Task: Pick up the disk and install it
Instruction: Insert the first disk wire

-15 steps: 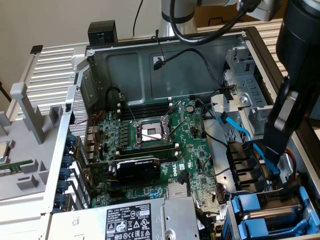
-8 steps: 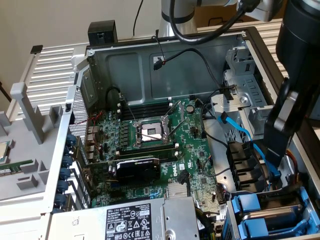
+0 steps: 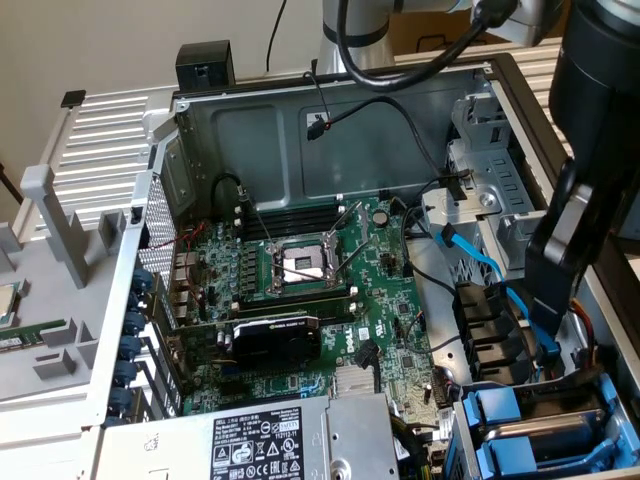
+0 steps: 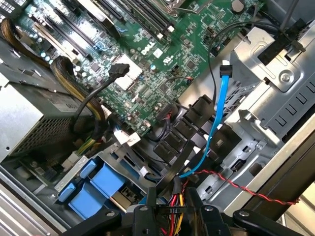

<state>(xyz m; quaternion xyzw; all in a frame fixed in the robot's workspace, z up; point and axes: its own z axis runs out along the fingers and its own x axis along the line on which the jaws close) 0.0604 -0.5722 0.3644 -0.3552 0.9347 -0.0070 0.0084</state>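
Your hand is mostly cut off by the frame edge in the wrist view, with just some black linkage bits poking in. So you honestly can't tell if it's wide or narrow, and nothing shows it gripping anything. Right at it hangs a bundle of red, yellow and black wires with a tiny tag that might say P10, though it's hard to read. In the exterior view the big black arm covers that corner of the case.

The disk sits in the drive cage in the low corner on the exterior view's right, near the hand. It's dull silver metal between chunky bright blue plastic rails. The frame clips it and its top face is mostly hidden, so you can't read a label.

Further out, a thin light blue cable loops past a row of glossy black plastic clips. The green motherboard has a white DELL logo you can actually read. The black graphics card has a green badge that's too small to make out. The grey power supply wears a black-and-white sticker, but its print is too fine to read.
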